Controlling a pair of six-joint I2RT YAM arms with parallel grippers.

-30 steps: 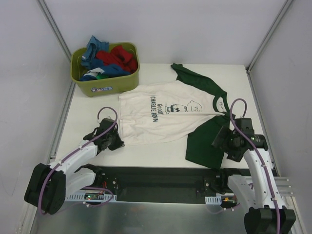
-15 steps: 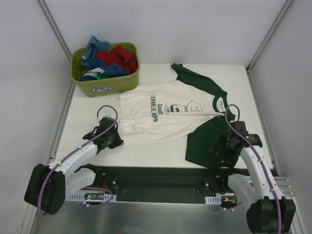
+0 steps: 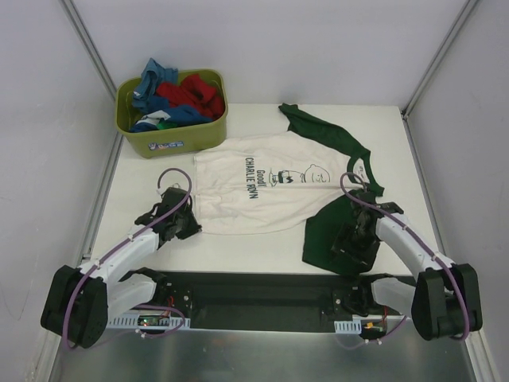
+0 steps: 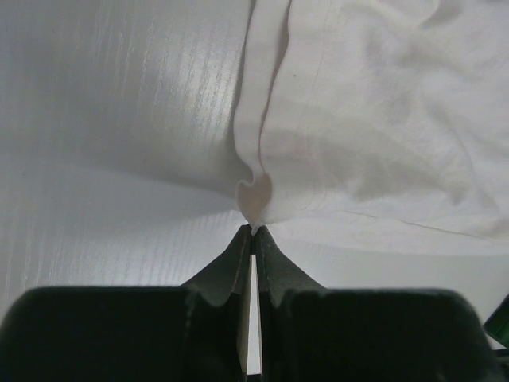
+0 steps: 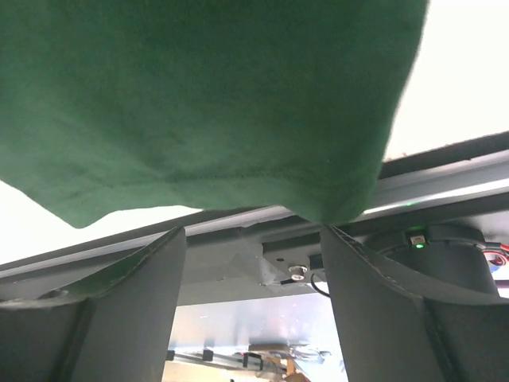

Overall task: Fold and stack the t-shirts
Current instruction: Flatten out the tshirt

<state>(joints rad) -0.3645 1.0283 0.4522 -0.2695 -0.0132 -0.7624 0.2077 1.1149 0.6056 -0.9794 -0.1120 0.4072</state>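
White table (image 3: 135,177), cream t-shirt (image 3: 262,191) crosswise, collar (image 3: 359,169) rightward, left tool (image 4: 253,229) pinching its hem (image 4: 256,197), right tool (image 5: 253,231) spread at green sleeve (image 5: 199,95)

- Cream t-shirt (image 4: 374,119): cut off by the top and right edges of the left wrist view; print out of frame.
- Dark green sleeve (image 5: 199,95): cut off at top and left of the right wrist view; weave blurred.
- Right gripper (image 3: 348,243): in the top view, fingertips hidden beneath its own wrist; contact with the sleeve cannot be told.
- Heaped shirts (image 3: 179,95) in tub (image 3: 139,139): overlapping, number unclear; tub label too small to read.
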